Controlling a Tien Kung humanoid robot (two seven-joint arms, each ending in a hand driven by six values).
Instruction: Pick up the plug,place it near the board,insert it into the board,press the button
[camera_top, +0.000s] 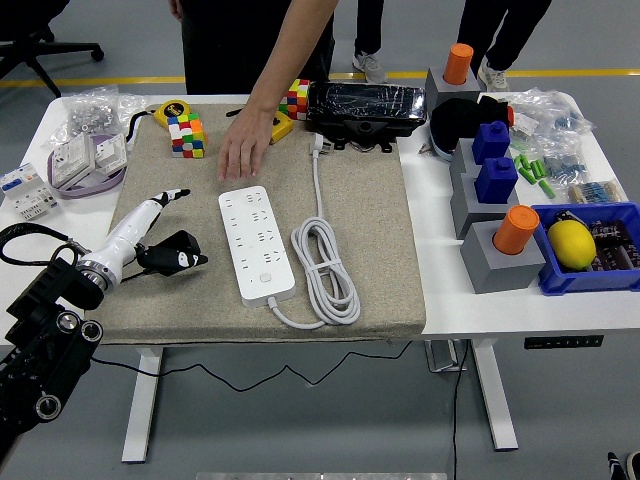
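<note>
The black plug is seen against the grey mat near the table's left edge, a little toward the near side, just left of the white power strip. It is a chunky, dark adapter-style block with a thin black cable trailing off toward the left edge and down over the near edge. It looks like rigid moulded plastic, light enough for one hand, smooth-sided and probably a bit slippery; the cable is limp and will drag behind, tugging the body if it snags on the mat's edge. The best hold is likely across the two broad flanks of the body, keeping the prong face free and pointed at the sockets, never by the cable.

The left hand, white with dark fingertips, comes in from the lower left corner and sits over the plug. Its lower fingers are at the plug's body while the upper fingers stick out straight toward the far side, though whether it is grasping the plug, and whether the plug is lifted clear of the mat, cannot be told. The right hand is not visible.

A person's hand rests flat on the mat at the far end of the power strip, seemingly steadying it. The strip's white cord lies coiled to its right.
</note>
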